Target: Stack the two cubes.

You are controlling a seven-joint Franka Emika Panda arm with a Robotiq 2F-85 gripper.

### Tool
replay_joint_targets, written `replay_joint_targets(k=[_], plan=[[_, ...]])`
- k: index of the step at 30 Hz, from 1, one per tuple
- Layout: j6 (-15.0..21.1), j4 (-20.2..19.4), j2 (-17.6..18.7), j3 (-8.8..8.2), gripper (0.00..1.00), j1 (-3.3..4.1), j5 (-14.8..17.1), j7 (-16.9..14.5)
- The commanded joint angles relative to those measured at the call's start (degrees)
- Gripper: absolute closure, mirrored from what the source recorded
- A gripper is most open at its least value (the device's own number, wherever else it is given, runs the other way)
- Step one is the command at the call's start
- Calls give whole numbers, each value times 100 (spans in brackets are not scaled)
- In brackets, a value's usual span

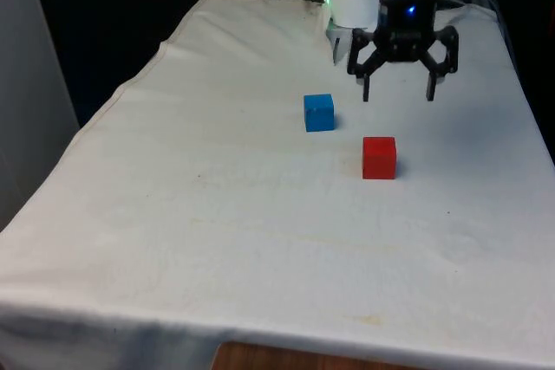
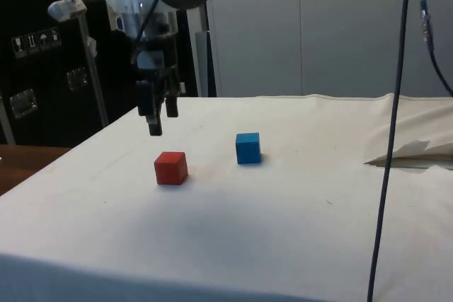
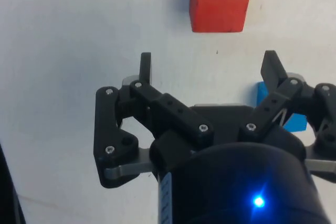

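The white cloth (image 1: 217, 214) covers the whole table; it is soft, matte and a little wrinkled, with faint stains. Above it hangs the gripper (image 1: 397, 91), made of black hard plastic with angular linkages and small screws. Its two fingers stand wide apart and hold nothing.

The red cube (image 1: 379, 158) lies on the cloth below the gripper and a little in front of the fingertips, not between them. The blue cube (image 1: 319, 113) lies to one side of the gripper, on the front view's left, near the red one but not touching it. In the wrist view the red cube (image 3: 219, 1) is ahead of the fingers (image 3: 145, 66) and the blue cube (image 3: 278, 108) is partly behind one finger. Both cubes look solid, smooth and sharp-edged, probably painted wood or plastic.

I judge that the task is at its first step: no cube is picked up yet. The next move calls for placing the open fingers around one cube, then going down and closing on its flat sides.
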Motion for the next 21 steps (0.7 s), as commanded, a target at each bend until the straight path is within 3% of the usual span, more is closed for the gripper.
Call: replay_joint_targets(k=[1,21], plan=[[126,-29,46,-6,0,-17,6,-29],[854,0,762,-149,0,-52,6,-63]])
